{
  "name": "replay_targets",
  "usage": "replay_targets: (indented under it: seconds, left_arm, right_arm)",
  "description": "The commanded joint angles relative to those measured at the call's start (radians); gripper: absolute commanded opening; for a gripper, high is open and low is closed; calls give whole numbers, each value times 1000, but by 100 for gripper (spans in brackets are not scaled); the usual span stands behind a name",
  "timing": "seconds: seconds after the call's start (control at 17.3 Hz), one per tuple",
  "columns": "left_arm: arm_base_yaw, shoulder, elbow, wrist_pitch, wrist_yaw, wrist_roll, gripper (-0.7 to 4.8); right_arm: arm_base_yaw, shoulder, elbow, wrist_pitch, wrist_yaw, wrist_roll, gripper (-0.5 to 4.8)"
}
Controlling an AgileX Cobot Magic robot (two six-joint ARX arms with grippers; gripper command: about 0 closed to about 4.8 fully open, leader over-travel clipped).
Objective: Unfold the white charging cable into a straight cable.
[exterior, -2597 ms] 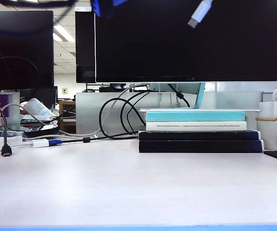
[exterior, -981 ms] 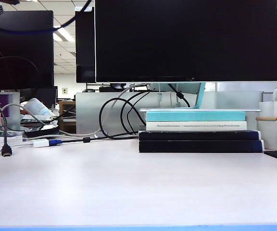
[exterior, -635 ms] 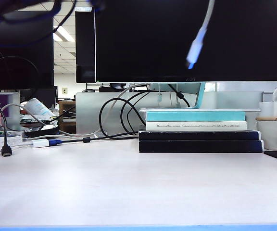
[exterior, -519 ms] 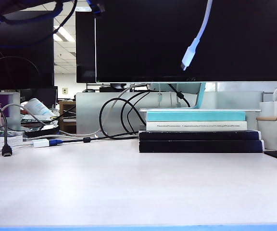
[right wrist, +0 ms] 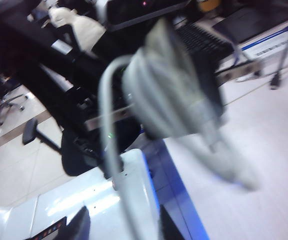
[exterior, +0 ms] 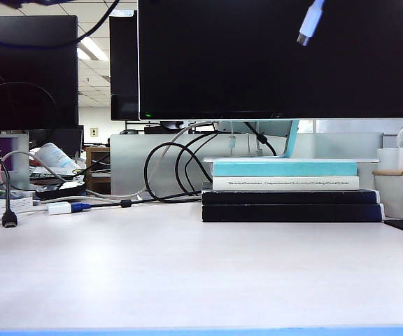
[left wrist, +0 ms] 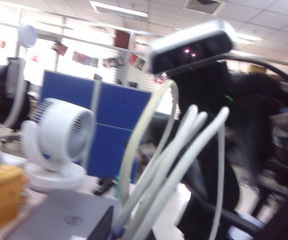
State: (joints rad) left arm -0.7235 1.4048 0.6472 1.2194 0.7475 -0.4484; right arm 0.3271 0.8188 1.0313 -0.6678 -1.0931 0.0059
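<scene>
Behind the bare white desk (exterior: 187,273) we see a dark monitor (exterior: 275,59) and stacked books (exterior: 289,189). One plug of the white charging cable (exterior: 310,21) dangles high before the screen. Its looped strands (left wrist: 169,160) appear pinched in the closed left gripper (left wrist: 115,231); the right gripper (right wrist: 119,220) blurs beside the bundle, its opening unclear.
</scene>
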Motion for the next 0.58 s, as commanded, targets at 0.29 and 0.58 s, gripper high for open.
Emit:
replay_targets:
  seconds: [0.29,0.58]
  left_arm:
    - [-9,-4,23,-66,-8,34,-6]
    - [35,-3,23,-425,-208,162,479]
  right_arm:
    - [134,16,4,95,188,-7,-8]
    - [134,16,5,177,231,-3,-8]
